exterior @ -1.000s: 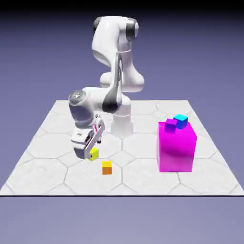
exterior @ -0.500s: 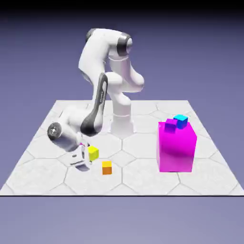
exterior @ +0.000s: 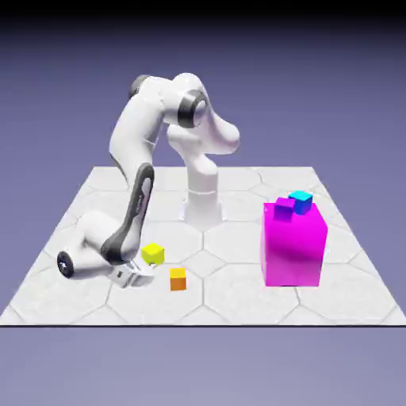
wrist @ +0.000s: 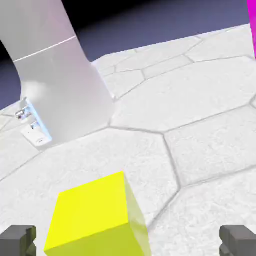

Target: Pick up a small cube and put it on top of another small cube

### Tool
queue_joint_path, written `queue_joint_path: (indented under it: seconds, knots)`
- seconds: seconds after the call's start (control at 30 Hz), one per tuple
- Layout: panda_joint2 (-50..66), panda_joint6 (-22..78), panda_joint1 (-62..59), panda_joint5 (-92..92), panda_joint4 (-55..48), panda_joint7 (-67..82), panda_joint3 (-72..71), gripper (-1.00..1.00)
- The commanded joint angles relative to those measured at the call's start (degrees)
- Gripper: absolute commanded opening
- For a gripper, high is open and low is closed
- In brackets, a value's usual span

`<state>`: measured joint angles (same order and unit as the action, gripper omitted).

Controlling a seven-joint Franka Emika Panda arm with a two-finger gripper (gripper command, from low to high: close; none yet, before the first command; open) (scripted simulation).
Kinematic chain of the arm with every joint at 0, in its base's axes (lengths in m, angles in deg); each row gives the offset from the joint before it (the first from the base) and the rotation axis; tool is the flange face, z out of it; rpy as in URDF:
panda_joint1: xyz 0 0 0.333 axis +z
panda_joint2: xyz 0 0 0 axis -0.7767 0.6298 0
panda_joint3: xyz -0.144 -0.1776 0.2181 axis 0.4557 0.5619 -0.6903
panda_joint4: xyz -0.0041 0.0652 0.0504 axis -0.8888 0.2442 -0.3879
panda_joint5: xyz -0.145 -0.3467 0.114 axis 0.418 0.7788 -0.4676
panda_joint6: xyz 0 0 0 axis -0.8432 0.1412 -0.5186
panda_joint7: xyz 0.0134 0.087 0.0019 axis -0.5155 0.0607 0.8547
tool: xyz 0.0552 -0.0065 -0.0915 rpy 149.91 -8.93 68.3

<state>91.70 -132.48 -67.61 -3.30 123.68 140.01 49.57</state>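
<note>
Tiny bright yellow cube [wrist: 97,217]: on the white hexagon-tiled table [exterior: 238,297], lying just ahead of the wide-spread, empty gripper [exterior: 136,277]. Small orange cube [exterior: 178,278] just beside. Farther: big magenta block [exterior: 294,244] carrying purple cube [exterior: 284,209] and cyan-blue cube [exterior: 301,201].

four small cubes: yellow cube [exterior: 153,253], orange cube [exterior: 178,278], purple cube [exterior: 284,209], cyan cube [exterior: 301,200], one magenta block [exterior: 295,247]
</note>
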Motion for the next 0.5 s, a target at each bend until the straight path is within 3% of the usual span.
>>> queue_joint_path:
  seconds: [0.0, 0.23, 0.43, 0.47]
  knots:
    - [1.16, 1.44, -0.26, -0.20, -0.82, 2.50, 0.26, 0.00]
    - [8.42, 10.47, -1.87, -1.42, -5.98, 18.08, 1.85, 0.00]
    - [7.03, 2.47, 0.02, -2.51, 3.75, 18.91, 1.35, 0.00]
    - [7.03, 2.47, 0.02, -2.51, 3.75, 18.91, 1.35, -1.00]
